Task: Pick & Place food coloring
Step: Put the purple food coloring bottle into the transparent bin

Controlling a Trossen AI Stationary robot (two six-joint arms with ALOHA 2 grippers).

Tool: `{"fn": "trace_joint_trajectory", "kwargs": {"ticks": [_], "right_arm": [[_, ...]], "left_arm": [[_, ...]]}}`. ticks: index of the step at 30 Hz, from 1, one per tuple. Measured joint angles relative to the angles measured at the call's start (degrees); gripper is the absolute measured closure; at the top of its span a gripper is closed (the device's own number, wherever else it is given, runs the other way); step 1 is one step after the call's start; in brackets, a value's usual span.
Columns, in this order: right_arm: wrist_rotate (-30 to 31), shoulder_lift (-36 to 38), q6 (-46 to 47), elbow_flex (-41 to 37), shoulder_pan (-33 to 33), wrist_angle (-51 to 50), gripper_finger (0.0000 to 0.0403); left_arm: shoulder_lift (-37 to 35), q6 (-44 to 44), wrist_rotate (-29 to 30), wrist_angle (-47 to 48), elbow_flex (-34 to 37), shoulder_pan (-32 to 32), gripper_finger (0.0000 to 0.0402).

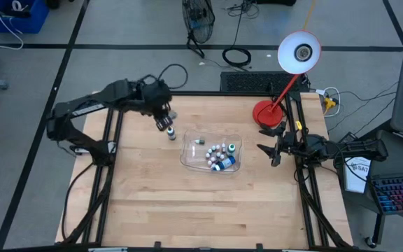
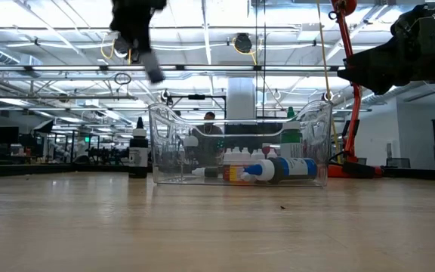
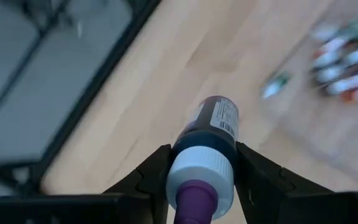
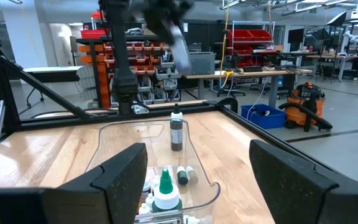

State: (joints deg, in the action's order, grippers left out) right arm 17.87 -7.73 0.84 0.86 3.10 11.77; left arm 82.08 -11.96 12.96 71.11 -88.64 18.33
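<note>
Pale wood-plank worktop (image 1: 208, 203) on a dark frame, seen from above. A clear plastic tray (image 1: 189, 155) lies near the worktop's centre and holds several small dropper bottles (image 1: 217, 150) plus a larger blue-labelled bottle (image 1: 225, 163) lying on its side. One dark food coloring bottle (image 1: 171, 133) stands upright on the bare wood just beside the tray, toward the left edge. The left end effector (image 1: 165, 123) hangs directly above this bottle; in its wrist view the fingers (image 3: 146, 177) grip another bottle with a white collar and purple tip. The right end effector (image 1: 270, 152) waits at the right edge, fingers spread wide and empty. A red desk lamp (image 1: 264, 112) stands at the far right corner. Beyond the worktop: grey floor with loose cables (image 1: 236, 56), and a large workshop with shelving (image 4: 98, 59) and ceiling lights.
</note>
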Motion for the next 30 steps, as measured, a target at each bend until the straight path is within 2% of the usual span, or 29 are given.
{"fn": "trace_joint_trajectory", "kwargs": {"ticks": [4,10,13,20,27,30], "right_arm": [[0.0,0.0,0.0,0.0,0.0,0.0,0.0132],[0.0,0.0,0.0,0.0,0.0,0.0,0.0135],[0.0,0.0,0.0,0.0,0.0,0.0,0.0132],[0.0,0.0,0.0,0.0,0.0,0.0,0.0135],[0.0,0.0,0.0,0.0,0.0,0.0,0.0131],[0.0,0.0,0.0,0.0,0.0,0.0,0.0132]], "left_arm": [[5.0,0.1,4.1,2.4,-10.5,-9.7,0.0257],[17.8,5.3,2.9,4.2,-19.1,-17.0,0.0257],[24.4,7.0,0.9,4.4,-20.0,-18.0,0.0257],[35.3,7.2,2.1,3.8,-20.0,-17.6,0.0257],[40.7,7.2,1.8,1.2,-20.0,-16.1,0.0257],[42.2,7.2,-0.9,0.2,-20.0,-15.2,0.0257]]}}
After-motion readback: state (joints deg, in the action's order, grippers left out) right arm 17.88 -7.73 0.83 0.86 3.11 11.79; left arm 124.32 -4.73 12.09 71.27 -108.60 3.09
